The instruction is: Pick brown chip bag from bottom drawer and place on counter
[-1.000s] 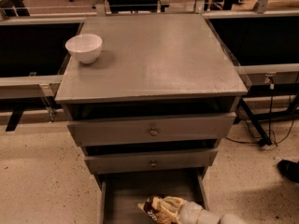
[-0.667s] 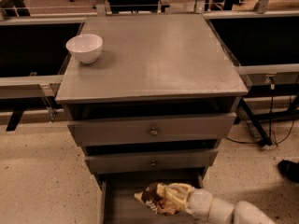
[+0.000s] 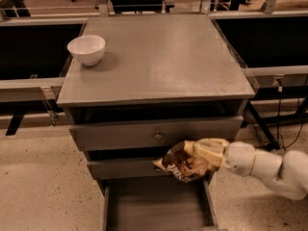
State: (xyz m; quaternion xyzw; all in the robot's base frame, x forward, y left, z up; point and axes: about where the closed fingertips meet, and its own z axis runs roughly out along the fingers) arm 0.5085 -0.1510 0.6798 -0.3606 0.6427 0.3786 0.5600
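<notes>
brown chip bag (image 3: 182, 163): light, crinkly, floppy.
We saw the gripper (image 3: 206, 153) fingers pinched on its cream end; body sagged left of them.

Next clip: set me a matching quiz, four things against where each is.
1. crinkled dark-brown chip bag
2. round white bowl
3. gray wooden bottom drawer
4. gripper

A. on the gray counter, by the left edge
B. pulled open below the bag
C. at the bag's right end, jaws shut on it
D. in the air before the middle drawer

Pairs: 1-D, 2-A, 3-B, 4-C.
</notes>
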